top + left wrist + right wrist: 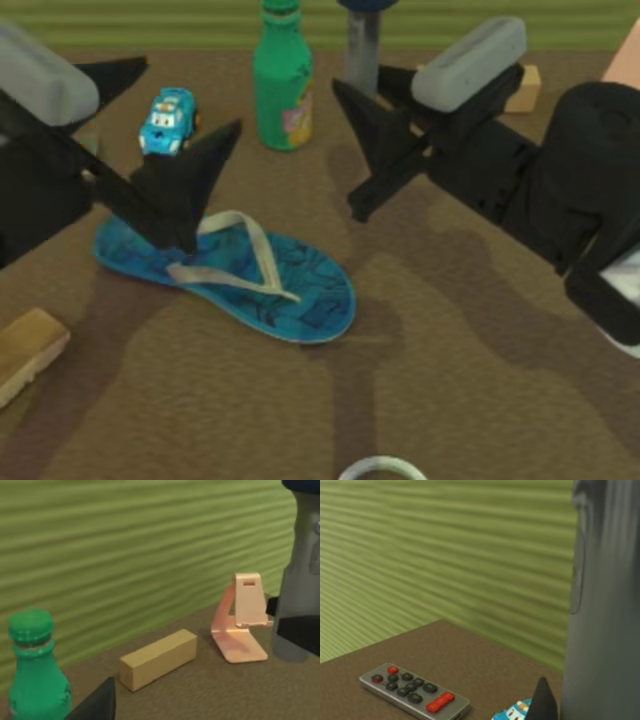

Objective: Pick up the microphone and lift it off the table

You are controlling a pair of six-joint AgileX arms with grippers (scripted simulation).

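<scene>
**Right hand holding an upright microphone**

A small microphone (362,45), with a slim grey metal handle and a dark navy foam head, is held upright in the air above the rough brown tabletop (450,380), just right of a green plastic bottle (282,85). The right hand (358,150) is holding it, its two black fingers closed on the handle. In the right wrist view the handle (605,605) is filling the side of the frame, very near. The left hand (185,165) is hovering open above a blue flip-flop (260,285), near a blue toy car (168,120).

The handle is looking smooth, rigid and light, likely slippery, so the middle of the grey cylinder seems the best place to grip. The foam head would squash.
</scene>
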